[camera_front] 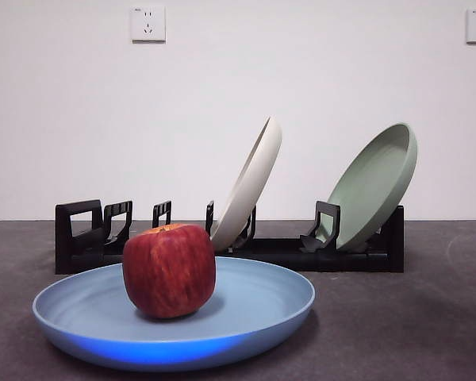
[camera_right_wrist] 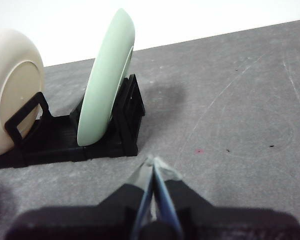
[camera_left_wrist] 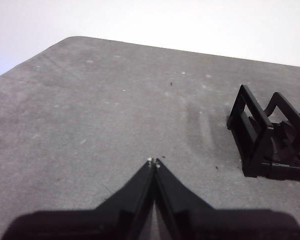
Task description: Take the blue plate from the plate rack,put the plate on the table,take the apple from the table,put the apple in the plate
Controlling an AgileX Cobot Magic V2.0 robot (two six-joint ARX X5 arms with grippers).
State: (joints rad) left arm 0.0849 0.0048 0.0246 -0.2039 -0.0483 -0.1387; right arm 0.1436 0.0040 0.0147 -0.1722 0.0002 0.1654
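The blue plate (camera_front: 246,305) lies flat on the desk (camera_front: 412,317) in front of the rack (camera_front: 87,242), and the apple (camera_front: 169,270) sits upright in it, left of centre. The task looks finished; best keep both arms clear. The left pincer (camera_left_wrist: 154,162) and right pincer (camera_right_wrist: 154,162), both clenched and empty, hover well away from the apple.

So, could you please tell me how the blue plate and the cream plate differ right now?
The blue plate lies flat on the table, while the cream plate stands tilted in the plate rack. The blue plate holds the apple; the cream plate holds nothing. Both are round and shallow.
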